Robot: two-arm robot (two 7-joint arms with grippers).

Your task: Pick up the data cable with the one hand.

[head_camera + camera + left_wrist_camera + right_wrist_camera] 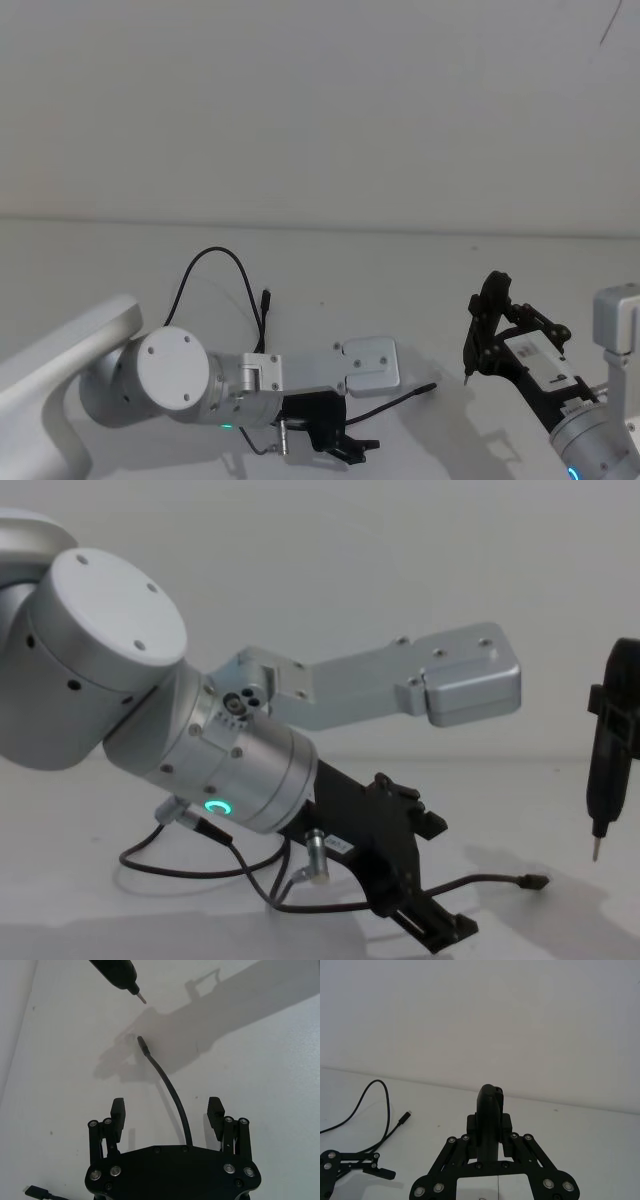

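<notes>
Left gripper (166,1110) hangs low, jaws wide open and holding nothing, straddling the data cable (161,1071) that lies on the white counter (260,1070). Light, thin and limp, the cable wants pinching short of its plug. Beyond the cable, the right gripper (489,1132) clamps a pen-like tool (489,1100) before a bare wall (320,100).

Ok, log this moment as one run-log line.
phase: pre-grasp | left gripper: open, low, straddling data cable | cable: lying on table, ungripped | right gripper: shut on pen-like tool, raised
</notes>
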